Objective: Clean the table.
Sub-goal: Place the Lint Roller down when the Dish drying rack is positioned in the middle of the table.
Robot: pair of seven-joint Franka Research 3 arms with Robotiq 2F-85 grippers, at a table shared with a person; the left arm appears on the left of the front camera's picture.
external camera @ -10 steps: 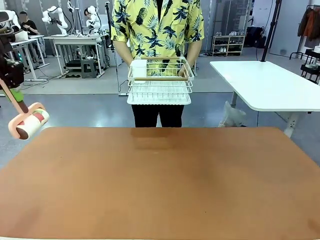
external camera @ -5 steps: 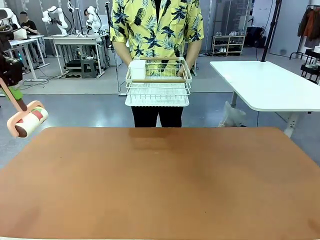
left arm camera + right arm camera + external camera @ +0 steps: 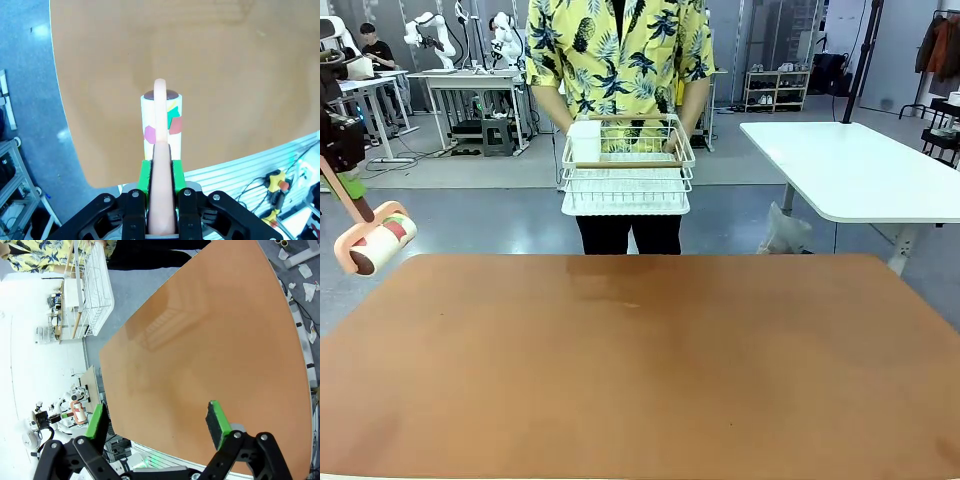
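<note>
Person (image 3: pixel 615 60) holds white wire basket (image 3: pixel 625 190), white cup (image 3: pixel 585 142) inside, my L jaws clenched on lint roller (image 3: pixel 378 238) handle near worktop (image 3: pixel 640 360) corner, R jaws spread wide.

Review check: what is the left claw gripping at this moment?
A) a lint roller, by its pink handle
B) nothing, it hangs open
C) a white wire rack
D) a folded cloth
A: the left claw is shut on the pink handle of the lint roller, its green pads pressing the handle from both sides; the white wire rack is carried by the person.
</note>
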